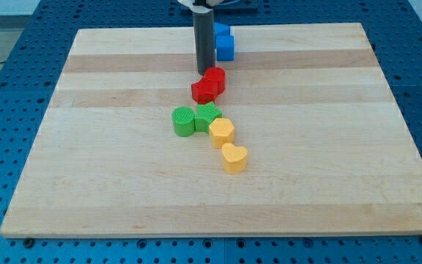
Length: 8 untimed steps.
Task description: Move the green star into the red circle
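My tip (pixel 204 72) sits on the wooden board (pixel 108 176), just above the red blocks toward the view's top, touching or nearly touching the upper one; no jaws on this rod, so nothing to open or clamp; it holds nothing. Two red blocks near centre: upper one, roundish (pixel 215 76), pressed against lower one (pixel 204 91), shape unclear. Green star (pixel 207 114) lies just below the lower red block, v. close, contact can't be told; green cylinder (pixel 184 121) touches the star on the view's left. Yellow block (pixel 222 132) touches the star at lower right; yellow heart (pixel 234 158) just below it. Blue blocks (pixel 224 41) at the view's top, partly behind the rod, shapes unclear.
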{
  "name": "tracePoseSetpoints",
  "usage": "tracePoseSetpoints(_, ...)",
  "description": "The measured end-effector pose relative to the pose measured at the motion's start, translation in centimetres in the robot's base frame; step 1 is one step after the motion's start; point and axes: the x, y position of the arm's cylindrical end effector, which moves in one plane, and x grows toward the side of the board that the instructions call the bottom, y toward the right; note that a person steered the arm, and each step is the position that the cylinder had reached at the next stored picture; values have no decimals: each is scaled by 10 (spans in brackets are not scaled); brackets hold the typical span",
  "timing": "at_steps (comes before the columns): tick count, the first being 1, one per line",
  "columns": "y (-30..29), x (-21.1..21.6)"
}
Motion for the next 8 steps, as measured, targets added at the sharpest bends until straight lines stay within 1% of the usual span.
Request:
tracePoseSetpoints(1,-55,5)
tracePoseSetpoints(2,-104,85)
tracePoseSetpoints(3,-101,163)
tracePoseSetpoints(4,-52,160)
tracePoseSetpoints(5,-19,137)
tracePoseSetpoints(7,39,123)
tracePoseSetpoints(8,44,80)
